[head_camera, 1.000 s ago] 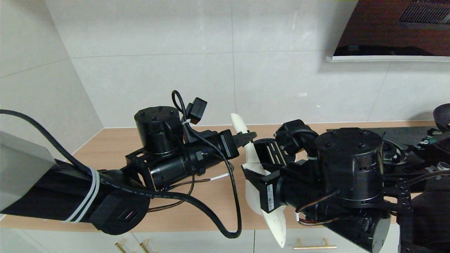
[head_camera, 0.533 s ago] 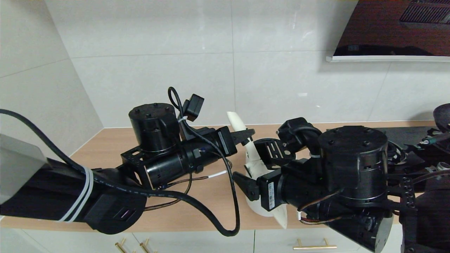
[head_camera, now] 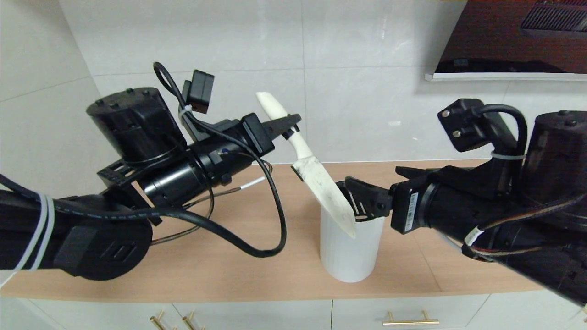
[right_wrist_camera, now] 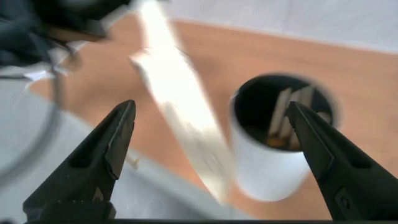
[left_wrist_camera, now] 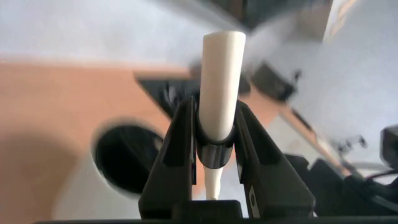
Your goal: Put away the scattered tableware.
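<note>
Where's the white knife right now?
Head view, centre: the white knife is in the air, gripped by its handle in the left gripper, blade slanting down beside the white cup.

Knife point(head_camera: 313, 173): white, pale handle up, blade slanting down, tip close by rim of holder point(head_camera: 351, 254); handle pinched in left gripper point(head_camera: 290, 127). Holder: white cylinder, upright on wooden counter point(head_camera: 220, 270), pale utensils inside

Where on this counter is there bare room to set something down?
Bare counter lies left of the white holder, out to the corner wall, beneath the left arm. Crowded at the holder: the knife, held by the left gripper, slants down toward it, and the right gripper stands open beside it.
</note>
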